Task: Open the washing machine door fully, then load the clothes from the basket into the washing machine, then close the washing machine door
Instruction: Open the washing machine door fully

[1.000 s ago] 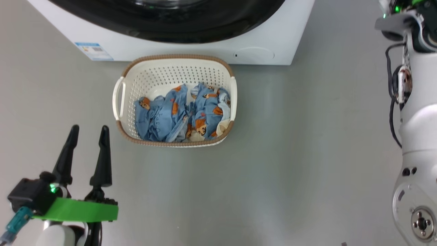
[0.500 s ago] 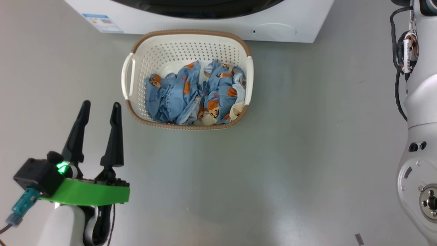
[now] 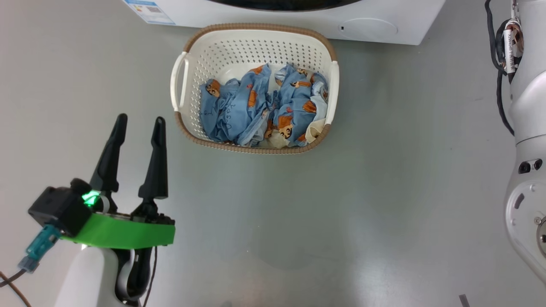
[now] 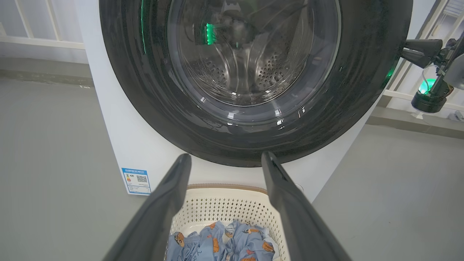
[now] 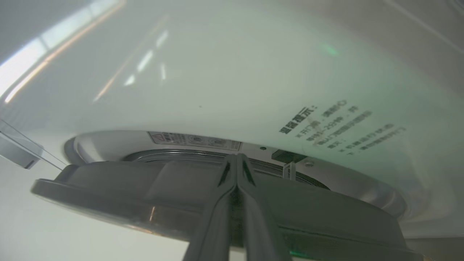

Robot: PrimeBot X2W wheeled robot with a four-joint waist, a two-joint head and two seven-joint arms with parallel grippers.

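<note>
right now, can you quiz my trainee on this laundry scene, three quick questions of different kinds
1. True or false: the left gripper is closed on the clothes.
2. Where do the clothes lie? A: in the drum. B: in the basket. C: on the floor.
3. Fill the gap: the right gripper, fingers pressed together, is at the edge of the round, black-rimmed ____.
Key: 1 false, its jaws are open and empty, to the basket's left. 2 B. 3 door.
</note>
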